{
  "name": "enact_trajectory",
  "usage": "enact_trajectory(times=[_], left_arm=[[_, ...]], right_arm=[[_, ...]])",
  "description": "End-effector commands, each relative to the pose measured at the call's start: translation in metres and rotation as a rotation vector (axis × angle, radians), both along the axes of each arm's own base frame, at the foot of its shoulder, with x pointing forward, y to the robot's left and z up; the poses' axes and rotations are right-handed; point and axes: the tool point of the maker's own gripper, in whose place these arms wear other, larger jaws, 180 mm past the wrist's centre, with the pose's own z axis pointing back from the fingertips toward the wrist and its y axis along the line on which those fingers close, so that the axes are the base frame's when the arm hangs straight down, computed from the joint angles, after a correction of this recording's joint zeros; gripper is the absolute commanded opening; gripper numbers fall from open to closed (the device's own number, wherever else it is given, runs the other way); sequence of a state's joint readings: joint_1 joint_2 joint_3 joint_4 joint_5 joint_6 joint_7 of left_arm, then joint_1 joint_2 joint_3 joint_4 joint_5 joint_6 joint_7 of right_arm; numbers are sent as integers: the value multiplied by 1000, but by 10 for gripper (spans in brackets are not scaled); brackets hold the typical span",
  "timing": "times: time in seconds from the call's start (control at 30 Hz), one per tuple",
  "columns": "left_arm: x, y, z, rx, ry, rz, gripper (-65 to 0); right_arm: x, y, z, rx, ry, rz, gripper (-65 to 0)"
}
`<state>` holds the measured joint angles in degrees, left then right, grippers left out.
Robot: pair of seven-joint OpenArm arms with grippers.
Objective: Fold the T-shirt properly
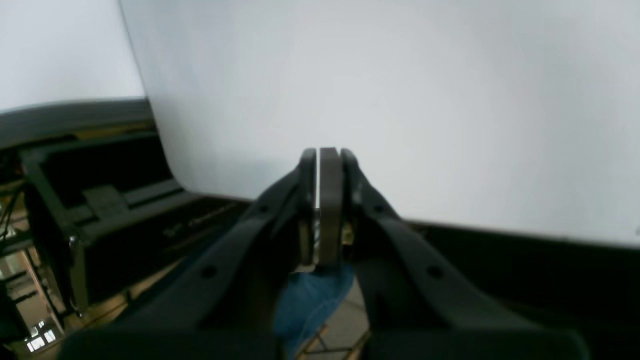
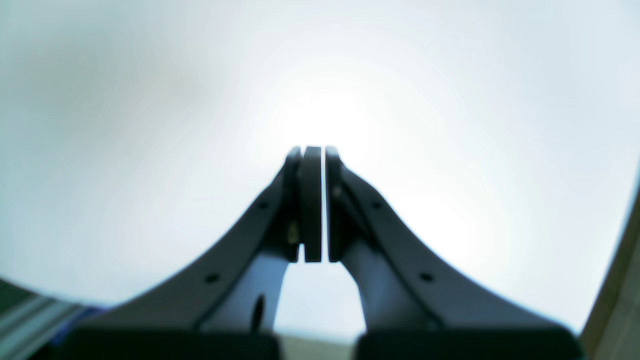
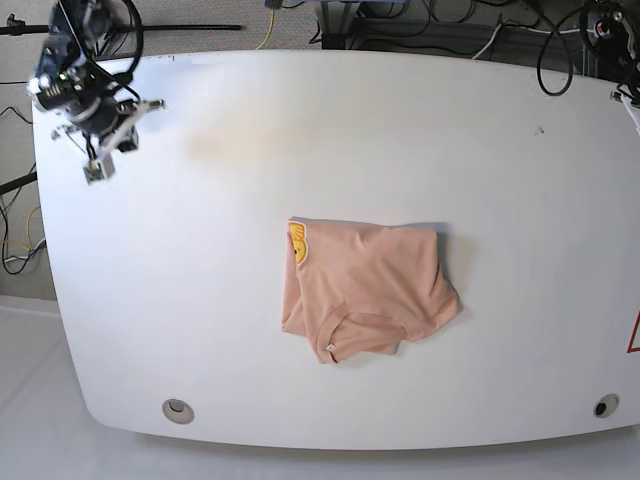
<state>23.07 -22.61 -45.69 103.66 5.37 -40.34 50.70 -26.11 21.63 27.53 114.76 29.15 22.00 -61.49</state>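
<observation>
The salmon-pink short-sleeved cotton T-shirt (image 3: 367, 290) is seen lying near the middle of the white rounded tabletop (image 3: 200, 300), folded into a compact, roughly rectangular bundle. A small yellow-orange print (image 3: 298, 243) is shown at its upper left corner, and the collar opening is turned towards the near edge of the table. The lower right corner is left bulging and slightly uneven, so the fold may be judged as done but not perfectly squared. The central placement is probably explained by reach: there the garment can be worked by both arms.

Nothing is touched by either arm. The right gripper (image 2: 314, 152) is well apart from the garment, over the far corner of the table on the left of the base view; its jaws are pressed together with nothing between them, and only the bare white surface is seen beneath them. The left gripper (image 1: 322, 152) is likewise closed and empty, above the table's edge, with dark framing (image 1: 100, 200) visible beyond. Both arms appear to be moving clear so that the shirt is left undisturbed.
</observation>
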Motion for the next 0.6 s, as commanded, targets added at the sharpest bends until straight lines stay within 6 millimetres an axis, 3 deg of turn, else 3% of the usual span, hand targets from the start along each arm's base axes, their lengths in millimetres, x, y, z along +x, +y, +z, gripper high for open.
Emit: enact_trajectory(times=[0.0,0.3,0.57], left_arm=[[-9,7,7,26,0,16,-650],[-54,6,-12,6,94,60,-650],[-116,-6,-36,-44,209,128,-650]], right_arm=[[-10,-11,11,16,-39,-31,-650],[-76,-50,13,-3,-9,-154,-650],[-146,-74,16,-53,59,-301,-650]])
